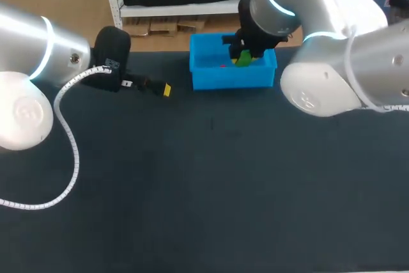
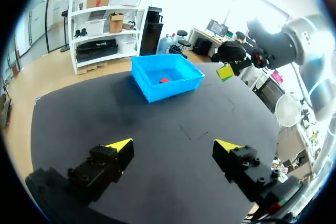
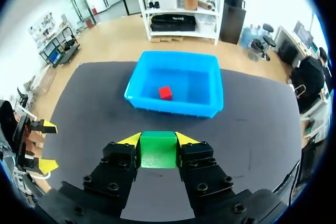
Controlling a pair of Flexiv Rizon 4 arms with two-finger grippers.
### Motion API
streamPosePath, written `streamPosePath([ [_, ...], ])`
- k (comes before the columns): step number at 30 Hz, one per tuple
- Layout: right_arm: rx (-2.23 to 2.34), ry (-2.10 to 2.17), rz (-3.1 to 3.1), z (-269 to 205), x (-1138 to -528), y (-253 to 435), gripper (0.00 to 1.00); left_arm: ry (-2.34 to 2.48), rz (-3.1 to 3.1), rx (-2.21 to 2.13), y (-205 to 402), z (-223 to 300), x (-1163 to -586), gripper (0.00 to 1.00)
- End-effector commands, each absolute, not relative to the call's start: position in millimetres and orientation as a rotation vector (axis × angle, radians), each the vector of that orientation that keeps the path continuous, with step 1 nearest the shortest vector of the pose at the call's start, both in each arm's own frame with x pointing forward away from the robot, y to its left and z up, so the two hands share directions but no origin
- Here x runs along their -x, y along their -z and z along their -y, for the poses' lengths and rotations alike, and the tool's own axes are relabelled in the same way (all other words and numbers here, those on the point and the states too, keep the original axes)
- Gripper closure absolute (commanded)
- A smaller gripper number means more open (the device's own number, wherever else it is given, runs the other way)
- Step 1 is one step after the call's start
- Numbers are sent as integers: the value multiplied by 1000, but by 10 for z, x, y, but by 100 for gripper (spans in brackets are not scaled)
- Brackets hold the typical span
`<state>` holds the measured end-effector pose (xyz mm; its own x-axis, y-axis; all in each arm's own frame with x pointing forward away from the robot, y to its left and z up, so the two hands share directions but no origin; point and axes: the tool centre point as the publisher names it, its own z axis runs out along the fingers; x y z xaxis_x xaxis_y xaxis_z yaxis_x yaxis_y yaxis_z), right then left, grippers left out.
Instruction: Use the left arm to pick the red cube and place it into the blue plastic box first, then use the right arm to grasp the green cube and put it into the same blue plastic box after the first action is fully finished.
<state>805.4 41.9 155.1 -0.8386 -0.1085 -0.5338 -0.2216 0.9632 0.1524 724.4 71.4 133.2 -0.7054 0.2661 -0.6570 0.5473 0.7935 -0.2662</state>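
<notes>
Your right gripper (image 3: 158, 141) clamps the green cube (image 3: 158, 150) above the table, the blue plastic box (image 3: 170, 108) lying straight ahead of its fingers, red cube (image 3: 165, 93) already inside; your left gripper (image 2: 174, 145), fingers apart, holds nothing.

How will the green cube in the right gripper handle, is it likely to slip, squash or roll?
Probably stiff: the green cube shows square edges and flat faces while clamped in the right gripper. Those flat sides likely give a steady hold. Released, it should sit flat, not roll, like the red cube in the blue box.
</notes>
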Motion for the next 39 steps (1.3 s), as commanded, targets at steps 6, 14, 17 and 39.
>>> streamPosePath([
  [6, 219, -288, -2539, -422, -8382, -1447, 100, 615, -2354, -606, -1320, -742, -7237, 0],
  [14, 210, -296, -2544, -424, -8813, -1387, 100, 615, -2354, -606, -1320, -742, -7237, 0],
  [17, 205, -291, -2548, -410, -8994, -1359, 100, 615, -2354, -606, -1320, -742, -7237, 0],
  [39, 151, -309, -2604, -298, -9676, -932, 100, 615, -2354, -606, -1320, -742, -7237, 0],
])
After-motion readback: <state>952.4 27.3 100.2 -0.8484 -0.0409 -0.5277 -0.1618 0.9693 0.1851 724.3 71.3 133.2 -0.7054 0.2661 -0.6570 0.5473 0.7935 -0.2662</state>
